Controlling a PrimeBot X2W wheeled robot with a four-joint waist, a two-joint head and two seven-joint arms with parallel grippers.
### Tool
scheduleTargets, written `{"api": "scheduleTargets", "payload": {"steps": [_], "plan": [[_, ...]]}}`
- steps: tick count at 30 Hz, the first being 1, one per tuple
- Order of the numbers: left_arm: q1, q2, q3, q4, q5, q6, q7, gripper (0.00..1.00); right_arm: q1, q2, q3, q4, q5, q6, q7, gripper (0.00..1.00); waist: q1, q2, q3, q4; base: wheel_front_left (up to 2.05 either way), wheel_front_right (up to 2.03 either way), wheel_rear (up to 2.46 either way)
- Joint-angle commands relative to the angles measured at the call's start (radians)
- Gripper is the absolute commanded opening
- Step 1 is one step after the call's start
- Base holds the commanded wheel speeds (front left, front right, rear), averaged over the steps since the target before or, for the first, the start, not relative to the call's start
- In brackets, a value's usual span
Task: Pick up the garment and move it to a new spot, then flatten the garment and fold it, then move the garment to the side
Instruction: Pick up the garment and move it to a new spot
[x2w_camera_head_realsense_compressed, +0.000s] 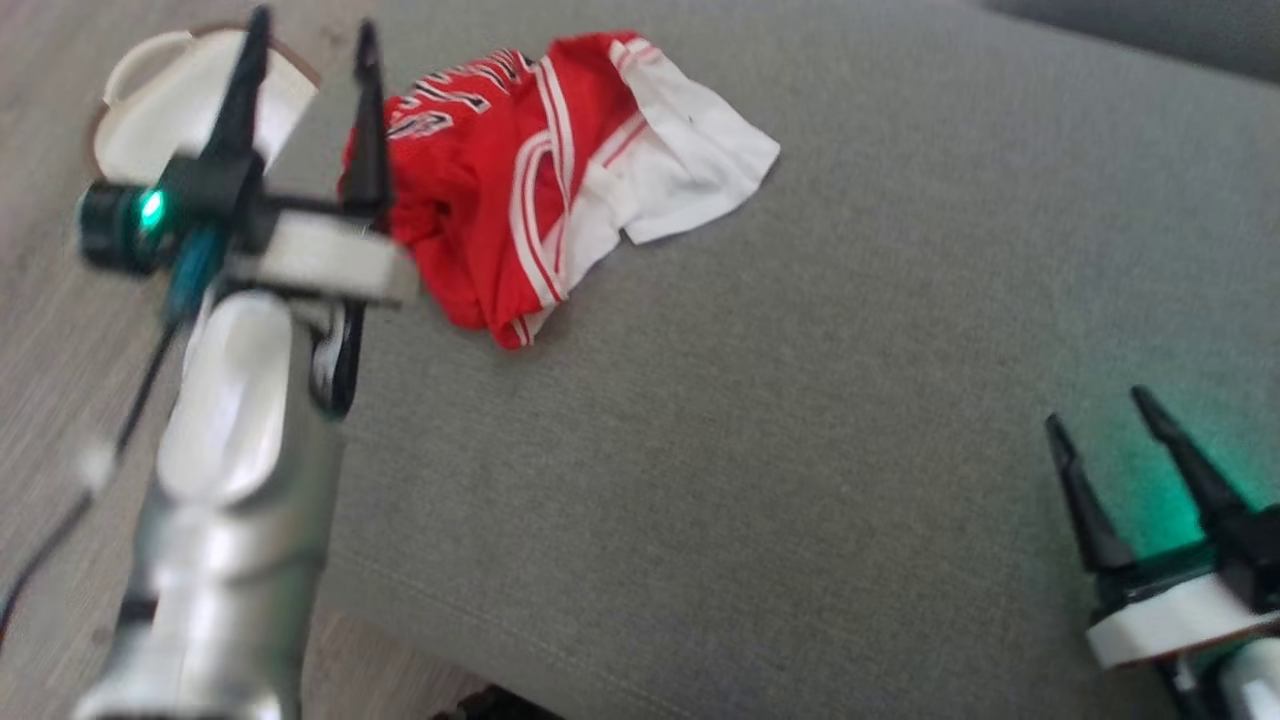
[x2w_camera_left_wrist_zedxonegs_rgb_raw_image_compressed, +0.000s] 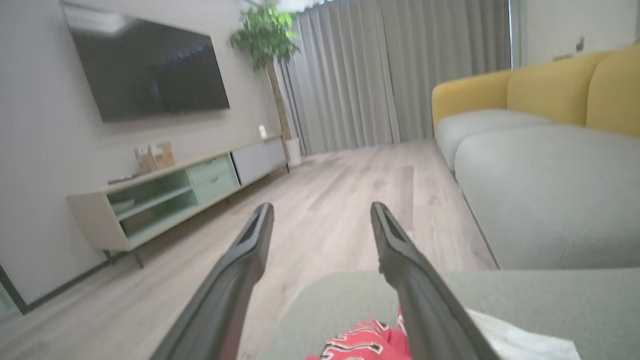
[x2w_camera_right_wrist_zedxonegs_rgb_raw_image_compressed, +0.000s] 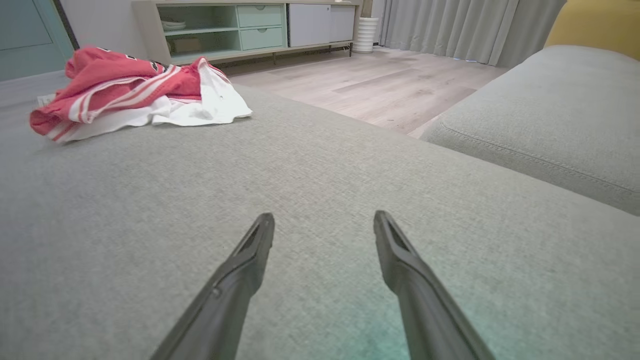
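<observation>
Head view puts the crumpled red and white garment (x2w_camera_head_realsense_compressed: 520, 190) near the far left edge of the grey cushion (x2w_camera_head_realsense_compressed: 800, 480). Your left claw (x2w_camera_head_realsense_compressed: 314, 25) hangs just beside its left side, spread wide and empty; your right claw (x2w_camera_head_realsense_compressed: 1100, 410), also wide, sits well apart over bare cushion. Lower the left one onto a thick red fold, pinch several layers, and lift straight up so nothing drags off the edge.

Left end effector (x2w_camera_left_wrist_zedxonegs_rgb_raw_image_compressed: 321, 209) spread wide, nothing between its fingers (x2w_camera_left_wrist_zedxonegs_rgb_raw_image_compressed: 425, 300). Red-and-white jersey garment (x2w_camera_left_wrist_zedxonegs_rgb_raw_image_compressed: 367, 345) bunched right beneath them on the grey cushion (x2w_camera_left_wrist_zedxonegs_rgb_raw_image_compressed: 550, 300). Wood floor (x2w_camera_left_wrist_zedxonegs_rgb_raw_image_compressed: 350, 190) ahead, yellow sofa (x2w_camera_left_wrist_zedxonegs_rgb_raw_image_compressed: 545, 85) off right.
</observation>
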Motion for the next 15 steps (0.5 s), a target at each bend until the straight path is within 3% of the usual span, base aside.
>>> {"api": "scheduleTargets", "payload": {"steps": [1, 8, 15], "plan": [[-0.096, 0.022, 0.022, 0.054, -0.012, -0.01, 0.034, 1.0, -0.014, -0.045, 0.01, -0.042, -0.002, 0.004, -0.011, 1.0, -0.0003, 0.0, 0.059, -0.018, 0.0, 0.0, 0.0], [-0.319, 0.003, 0.031, 0.464, -0.096, -0.049, 0.212, 1.0, -0.051, -0.154, 0.01, -0.126, 0.018, 0.004, 0.031, 1.0, -0.0003, 0.0, 0.162, -0.05, 0.0, 0.0, 0.0], [-0.371, -0.012, 0.041, 0.734, -0.182, -0.077, 0.348, 1.0, -0.091, -0.202, 0.009, -0.197, 0.031, 0.004, 0.076, 1.0, -0.0003, 0.0, 0.231, -0.081, 0.0, 0.0, 0.0]]}}
